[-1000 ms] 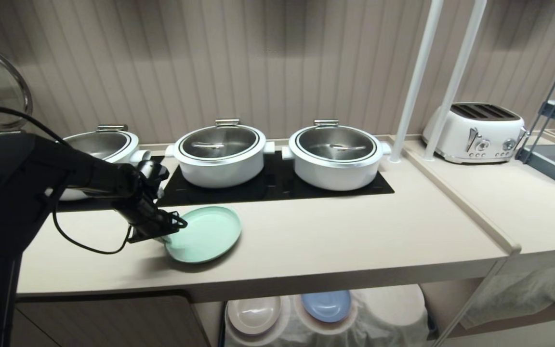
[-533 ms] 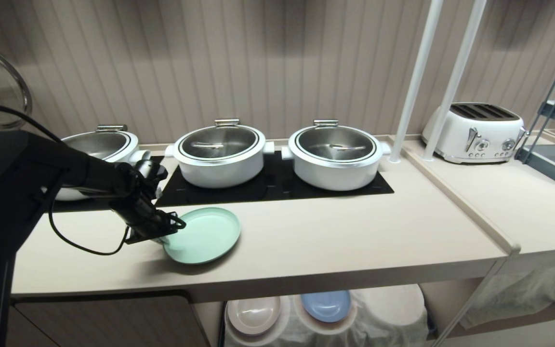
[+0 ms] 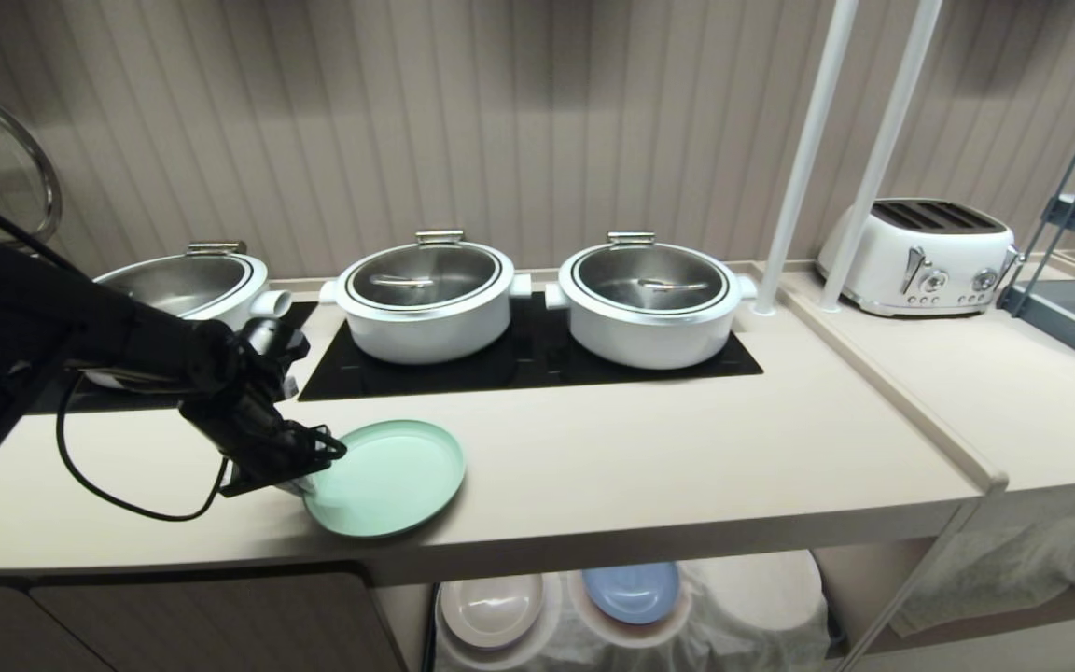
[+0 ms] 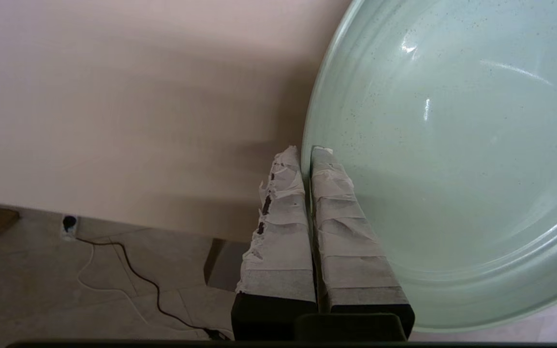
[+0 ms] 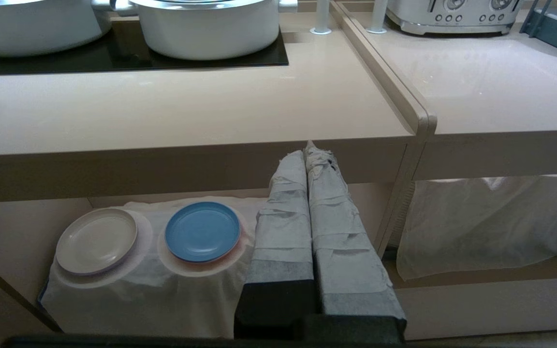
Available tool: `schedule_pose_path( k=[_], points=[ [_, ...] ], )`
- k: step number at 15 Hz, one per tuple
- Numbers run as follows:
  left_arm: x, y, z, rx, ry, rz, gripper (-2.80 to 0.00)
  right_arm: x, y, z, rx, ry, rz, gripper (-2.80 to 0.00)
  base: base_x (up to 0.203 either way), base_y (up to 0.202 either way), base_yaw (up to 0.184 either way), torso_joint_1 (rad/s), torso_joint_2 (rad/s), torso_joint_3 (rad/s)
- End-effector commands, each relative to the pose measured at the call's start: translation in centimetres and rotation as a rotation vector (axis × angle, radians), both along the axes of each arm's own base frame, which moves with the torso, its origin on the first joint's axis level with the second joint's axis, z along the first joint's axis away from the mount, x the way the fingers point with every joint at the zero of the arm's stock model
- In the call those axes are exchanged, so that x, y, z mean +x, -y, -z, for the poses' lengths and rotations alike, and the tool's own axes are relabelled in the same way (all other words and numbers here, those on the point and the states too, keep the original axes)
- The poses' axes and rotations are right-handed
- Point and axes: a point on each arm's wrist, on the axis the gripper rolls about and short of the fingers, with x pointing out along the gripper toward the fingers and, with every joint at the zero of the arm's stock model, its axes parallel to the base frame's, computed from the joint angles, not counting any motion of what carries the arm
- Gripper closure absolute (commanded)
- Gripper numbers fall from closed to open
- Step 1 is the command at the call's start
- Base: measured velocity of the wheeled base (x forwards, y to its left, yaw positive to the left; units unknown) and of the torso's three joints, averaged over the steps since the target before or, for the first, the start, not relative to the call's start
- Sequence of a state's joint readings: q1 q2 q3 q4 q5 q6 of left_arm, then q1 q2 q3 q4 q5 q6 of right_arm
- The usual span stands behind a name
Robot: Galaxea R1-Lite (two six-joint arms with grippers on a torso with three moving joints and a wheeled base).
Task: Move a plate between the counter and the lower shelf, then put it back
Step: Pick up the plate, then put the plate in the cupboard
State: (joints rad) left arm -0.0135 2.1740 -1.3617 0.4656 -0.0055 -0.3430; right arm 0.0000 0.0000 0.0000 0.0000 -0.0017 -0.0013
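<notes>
The left claw [image 4: 306, 153] is clenched on the near rim of the mint-green plate [image 3: 391, 477], which juts past the table [image 3: 649, 467] front edge.

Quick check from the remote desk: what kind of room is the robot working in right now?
Most likely a kitchen or buffet-style serving area: lidded white pots sit on a black cooktop set into the counter, with a white toaster beside them and plates on the lower shelf.
</notes>
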Motion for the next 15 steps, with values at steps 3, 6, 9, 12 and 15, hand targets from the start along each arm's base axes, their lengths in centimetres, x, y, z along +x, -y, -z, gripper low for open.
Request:
schedule_pose_path(
  k=[3,6,9,12,15],
  points=[
    [-2.8,-0.6,-1.5,-0.024,-0.007,-0.016,0.0,0.0,0.0,0.0,0.0,0.0,0.0,0.0,0.0,0.0,0.0,0.0,0.0,0.0],
    [-4.8,-1.3,-2.4,-0.07,-0.01,-0.025,0.0,0.0,0.0,0.0,0.0,0.0,0.0,0.0,0.0,0.0,0.0,0.0,0.0,0.0],
    [-6.9,-1.7,-2.7,-0.092,-0.029,-0.036,0.0,0.0,0.0,0.0,0.0,0.0,0.0,0.0,0.0,0.0,0.0,0.0,0.0,0.0],
    [-8.7,-2.4,-2.5,-0.12,-0.058,-0.059,0.0,0.0,0.0,0.0,0.0,0.0,0.0,0.0,0.0,0.0,0.0,0.0,0.0,0.0],
    [-9.0,-2.5,-2.0,-0.122,-0.048,-0.066,0.0,0.0,0.0,0.0,0.0,0.0,0.0,0.0,0.0,0.0,0.0,0.0,0.0,0.0]
  ],
)
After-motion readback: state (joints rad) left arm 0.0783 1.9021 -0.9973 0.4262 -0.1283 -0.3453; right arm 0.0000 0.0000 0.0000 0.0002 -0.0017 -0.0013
